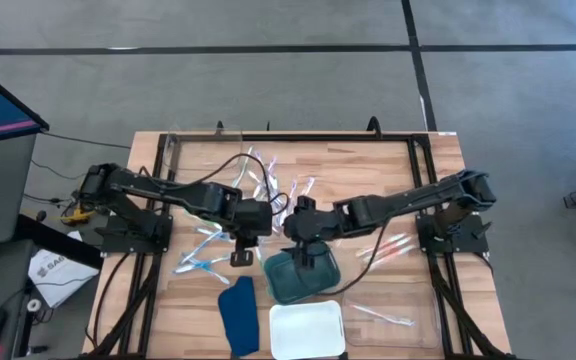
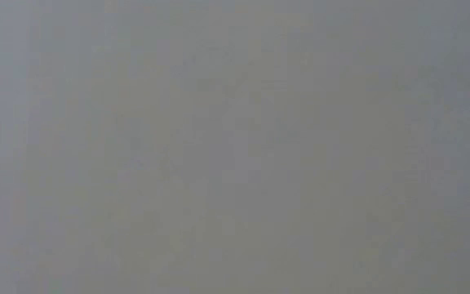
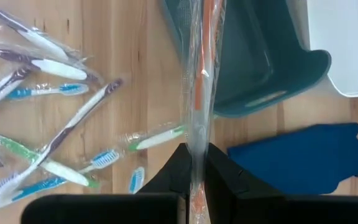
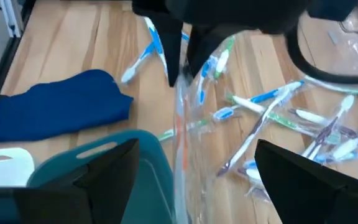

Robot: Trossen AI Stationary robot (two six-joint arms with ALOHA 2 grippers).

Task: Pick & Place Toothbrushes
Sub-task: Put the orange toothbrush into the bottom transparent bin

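Left gripper (image 3: 194, 177) pinching a wrapped orange toothbrush (image 3: 205, 74), its long axis reaching from the fingers over the teal tray (image 3: 260, 68), tray interior bare, right gripper (image 4: 194, 165) spread wide beside it, other toothbrushes (image 3: 61, 124) scattered on the wooden table (image 3: 129, 74)

A blank, even grey-beige haze across the whole low view, nothing distinguishable in it.

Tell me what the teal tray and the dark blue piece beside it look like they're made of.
Teal tray: likely molded plastic, smooth with a soft sheen and rounded rim. Dark blue piece: probably cloth or felt, matte, soft uneven edges.
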